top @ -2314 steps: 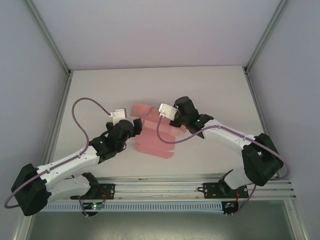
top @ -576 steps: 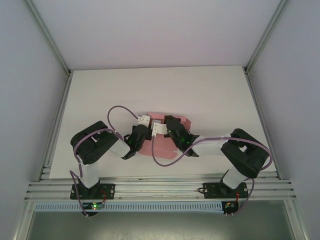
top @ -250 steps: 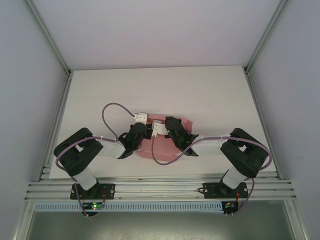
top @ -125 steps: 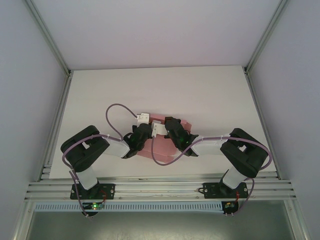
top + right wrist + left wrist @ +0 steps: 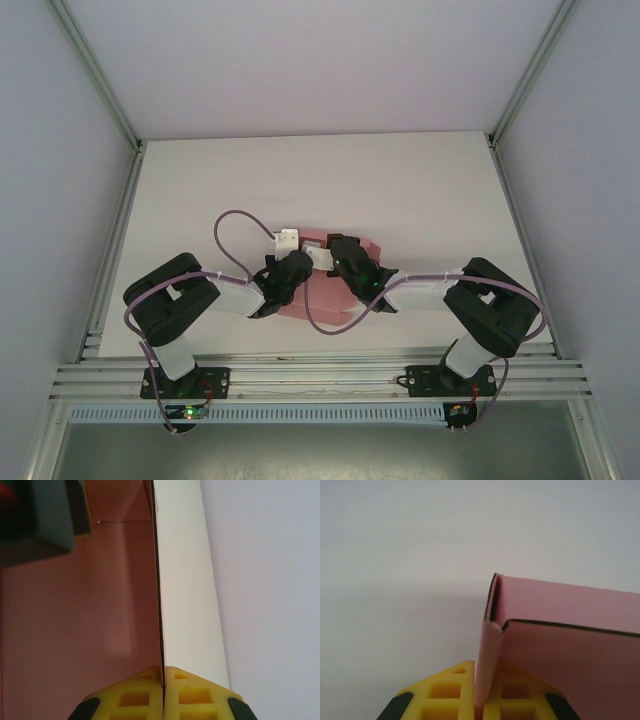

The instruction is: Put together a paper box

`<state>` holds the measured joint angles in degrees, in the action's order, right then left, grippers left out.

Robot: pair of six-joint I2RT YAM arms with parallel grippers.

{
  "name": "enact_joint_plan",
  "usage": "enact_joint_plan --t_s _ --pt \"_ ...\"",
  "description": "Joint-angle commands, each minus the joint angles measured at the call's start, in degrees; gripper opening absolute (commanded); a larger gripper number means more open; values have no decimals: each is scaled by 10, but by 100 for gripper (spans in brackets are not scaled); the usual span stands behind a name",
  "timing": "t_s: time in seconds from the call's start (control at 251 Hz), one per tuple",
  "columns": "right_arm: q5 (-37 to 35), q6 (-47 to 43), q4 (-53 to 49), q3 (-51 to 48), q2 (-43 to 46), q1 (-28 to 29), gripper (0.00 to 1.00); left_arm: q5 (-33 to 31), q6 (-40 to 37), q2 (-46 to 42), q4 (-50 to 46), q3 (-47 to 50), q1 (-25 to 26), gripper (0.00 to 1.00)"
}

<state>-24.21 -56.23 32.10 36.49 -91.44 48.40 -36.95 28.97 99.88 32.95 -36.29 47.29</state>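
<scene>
The left gripper (image 5: 482, 675) has its two yellow fingers (image 5: 445, 690) pressed together on a thin pink wall. That wall is part of the paper box (image 5: 570, 645). The wall stands up straight between the fingers. At its top it meets a long pink side at a corner, and a small gap shows where the two pieces of card join. Past the corner lies the white table (image 5: 395, 540).

The right gripper (image 5: 163, 674) is pinched tight too. Its yellow fingers hold another thin wall of the box, seen right along its edge like a dark line. Pink card spreads out to the left of that line. A pale strip runs along its right. A dark grey block (image 5: 45, 515) with a thin yellow edge sits in the top left corner there, over the pink card.

From above, both grippers meet over the box, very near each other. The box lies on the table, in the middle and a bit towards the near edge. Most of it is hidden under the black arms. Purple cables (image 5: 232, 218) loop out from the arms. Small green lights (image 5: 348, 262) glow on them.
</scene>
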Motion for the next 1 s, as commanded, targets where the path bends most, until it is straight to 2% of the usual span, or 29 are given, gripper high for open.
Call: enact_joint_plan --t_s 0.0,0.052,0.072,0.152,0.192,0.383,0.551,0.678,0.818,0.998 --pt "-57 25 -69 -17 28 -15 0 -127 -4 19 -96 40 -46 0" --pt "-53 31 -72 -14 29 -16 0 -38 -59 18 -13 60 -46 0" --pt "-53 31 -72 -14 28 -16 0 -6 -73 18 13 66 -45 3" --pt "-51 34 -68 -14 26 -16 0 79 -84 13 49 72 -46 31" --pt "-51 34 -68 -13 25 -17 0 101 -85 10 48 67 -46 37" --pt "-54 44 -64 -10 14 -15 0 127 -85 -19 25 59 -45 42" --pt "-55 41 -62 -8 13 -12 0 173 -95 -71 25 73 -43 56" --pt "-55 41 -61 -7 16 -8 0 191 -82 -112 -2 70 -44 62" --pt "-56 38 -54 -7 19 -4 0 185 -77 -139 -20 66 -43 63" --pt "-46 39 -49 -9 29 -1 0 156 -75 -119 -44 49 -44 61"
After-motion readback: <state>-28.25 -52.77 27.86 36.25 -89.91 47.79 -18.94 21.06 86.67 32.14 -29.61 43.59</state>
